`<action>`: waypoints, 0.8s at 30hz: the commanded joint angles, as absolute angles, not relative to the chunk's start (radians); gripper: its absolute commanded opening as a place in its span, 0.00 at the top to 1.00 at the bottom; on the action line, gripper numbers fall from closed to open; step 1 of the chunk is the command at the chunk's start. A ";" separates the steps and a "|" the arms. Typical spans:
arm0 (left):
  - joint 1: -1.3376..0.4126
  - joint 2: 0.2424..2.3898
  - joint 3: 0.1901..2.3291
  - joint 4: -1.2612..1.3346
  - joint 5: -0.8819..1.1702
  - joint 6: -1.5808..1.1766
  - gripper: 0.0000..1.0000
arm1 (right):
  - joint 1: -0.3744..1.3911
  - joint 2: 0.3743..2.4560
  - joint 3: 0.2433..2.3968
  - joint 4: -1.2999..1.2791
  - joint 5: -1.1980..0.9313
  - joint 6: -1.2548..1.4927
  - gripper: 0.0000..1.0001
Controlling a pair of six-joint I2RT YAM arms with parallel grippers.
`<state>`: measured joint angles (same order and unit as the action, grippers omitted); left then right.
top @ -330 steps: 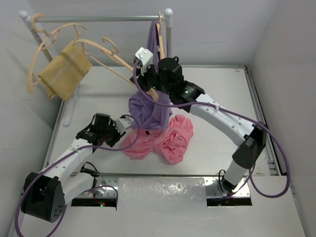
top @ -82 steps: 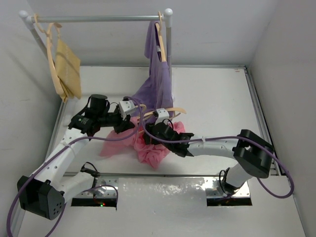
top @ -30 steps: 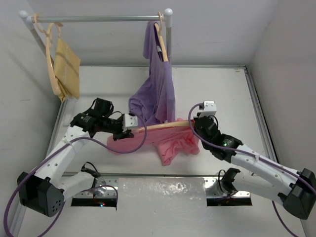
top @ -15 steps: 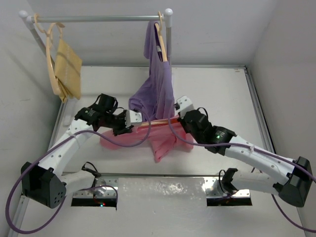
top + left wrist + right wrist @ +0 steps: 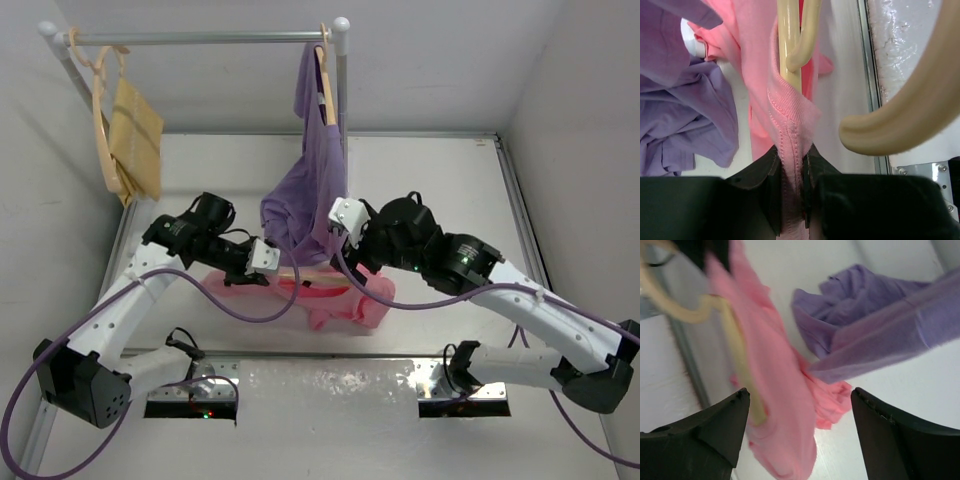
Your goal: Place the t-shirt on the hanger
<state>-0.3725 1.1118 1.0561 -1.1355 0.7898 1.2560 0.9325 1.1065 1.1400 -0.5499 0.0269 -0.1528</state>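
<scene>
The pink t-shirt (image 5: 335, 300) hangs in a bunch just above the table's front middle. My left gripper (image 5: 262, 268) is at its left end. In the left wrist view that gripper (image 5: 791, 152) is shut on the ribbed collar seam of the t-shirt (image 5: 790, 107). The pale wood hanger (image 5: 788, 45) runs down inside the collar, and its hook (image 5: 910, 115) curves past on the right. My right gripper (image 5: 352, 258) stands open above the shirt's right part. In its wrist view the gripper (image 5: 799, 392) holds nothing, with the t-shirt (image 5: 785, 405) and the hanger (image 5: 740, 360) below it.
A purple shirt (image 5: 315, 190) hangs from another hanger at the right end of the rack rail (image 5: 200, 38), its bottom draped on the table right behind both grippers. A mustard-yellow cloth (image 5: 135, 140) hangs on hangers at the rail's left end. Side walls stand close.
My right gripper has opened, letting go of the hanger's right end, and now stands above the pink shirt's right part. The pink shirt now droops lower over the hanger.
</scene>
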 commanded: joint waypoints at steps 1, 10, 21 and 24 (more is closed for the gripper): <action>-0.380 1.120 1.104 -1.132 0.880 1.298 1.00 | 0.959 1.127 1.224 -0.690 -0.208 -0.172 0.21; -0.380 1.158 1.155 -1.205 0.946 1.368 1.00 | 1.031 1.252 1.137 -0.569 -0.056 -0.179 0.22; -0.377 1.068 1.101 -1.171 1.005 1.290 1.00 | 1.029 1.183 0.968 -0.354 -0.005 -0.110 1.00; -0.377 1.072 1.101 -1.098 0.890 1.172 0.99 | 1.020 1.149 1.003 -0.452 -0.066 -0.115 1.00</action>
<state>-0.3706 1.0935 1.1011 -1.1358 0.8940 1.2686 1.0462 1.1900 0.9596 -0.4416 -0.0883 -0.1486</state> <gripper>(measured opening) 0.137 0.163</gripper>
